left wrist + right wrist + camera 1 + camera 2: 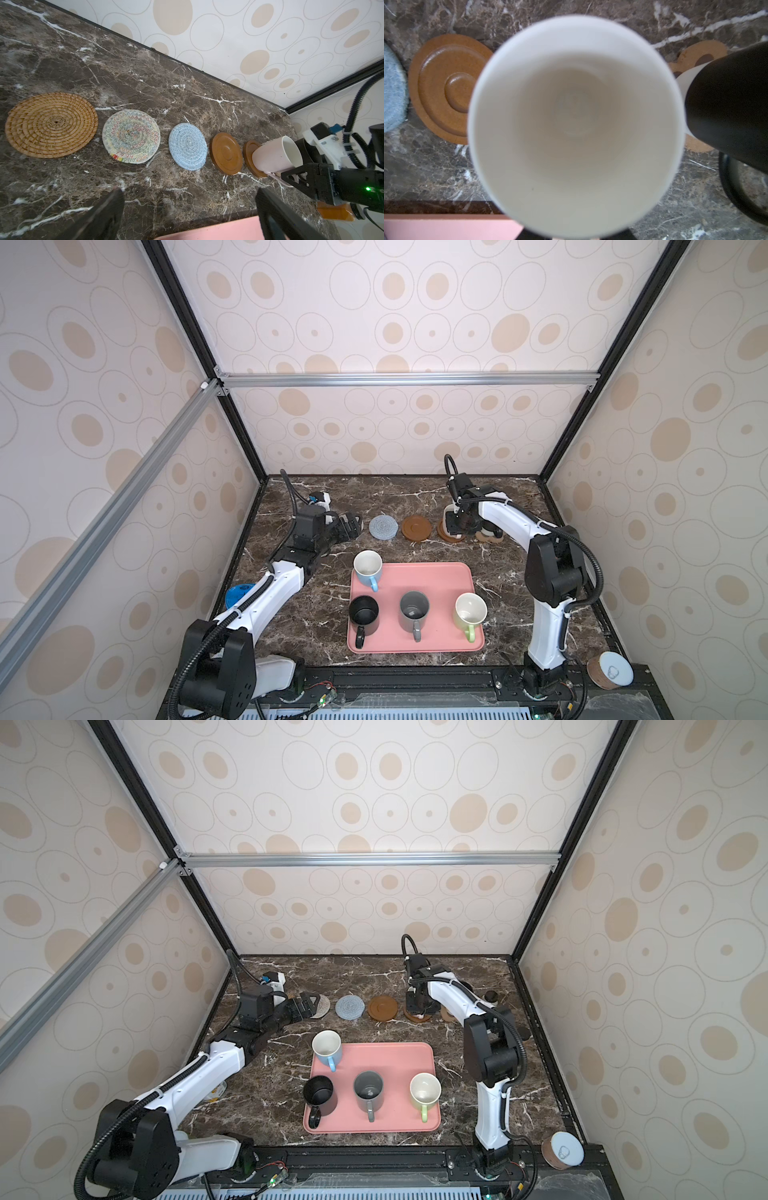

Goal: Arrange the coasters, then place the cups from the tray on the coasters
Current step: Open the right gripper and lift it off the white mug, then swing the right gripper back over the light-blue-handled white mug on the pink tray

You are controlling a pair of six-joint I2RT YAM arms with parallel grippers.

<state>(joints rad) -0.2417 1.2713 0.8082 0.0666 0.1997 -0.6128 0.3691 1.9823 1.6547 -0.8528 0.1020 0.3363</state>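
From where I stand the coasters look finished: all six lie in one row along the far side of the table, the rattan coaster (51,124), the cream woven coaster (131,136), the grey-blue coaster (188,146), a wooden disc (225,153), a second wooden disc (250,150) and, at the right end, the paw-shaped coaster (704,52). Two cups are over there already. A black cup (726,104) stands on the paw-shaped coaster, and the pink cup (274,158) sits on the second wooden disc, upright as far as I can judge, with the right gripper (294,176) at its handle; whether those jaws clamp the handle or stand free of it I cannot tell from here. The left gripper (303,1006) hangs by the cream woven coaster with its jaws spread wide and nothing between them. Four cups remain on the tray (436,576): the light blue cup (368,568) at its far left corner, and the second black cup (363,614), the grey cup (414,610) and the green cup (470,612) in a line along the near side. So I would call it a third of the cups placed, with the four left-hand coasters bare and waiting
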